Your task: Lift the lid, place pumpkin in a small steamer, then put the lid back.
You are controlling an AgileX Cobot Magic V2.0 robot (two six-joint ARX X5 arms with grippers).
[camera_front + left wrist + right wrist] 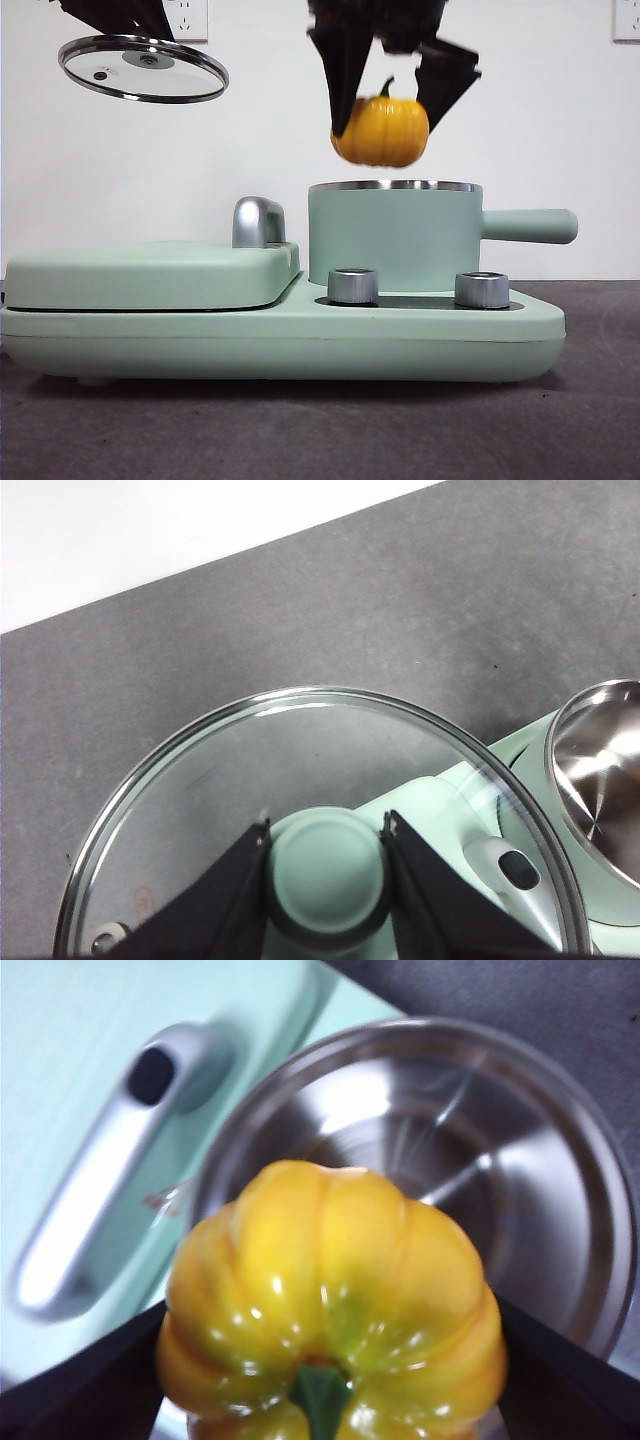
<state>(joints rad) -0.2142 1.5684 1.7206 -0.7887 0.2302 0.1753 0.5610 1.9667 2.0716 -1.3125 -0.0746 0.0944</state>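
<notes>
While the lid hangs aloft, the pumpkin nears the pot.
Left gripper (325, 880) clamps the round clear glass lid (143, 68); right gripper (392, 100) grips the glossy yellow-orange ribbed pumpkin (382, 130) just above the open mint-green cylindrical steamer (395, 240). Dropping in and re-lidding remain.

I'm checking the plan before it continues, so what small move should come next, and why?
Probably lower the right gripper straight down. It is shut on the pumpkin, which hangs just above the open steamer, and the right wrist view shows the bare steel bowl below. The left gripper holds the lid off to the side.
</notes>
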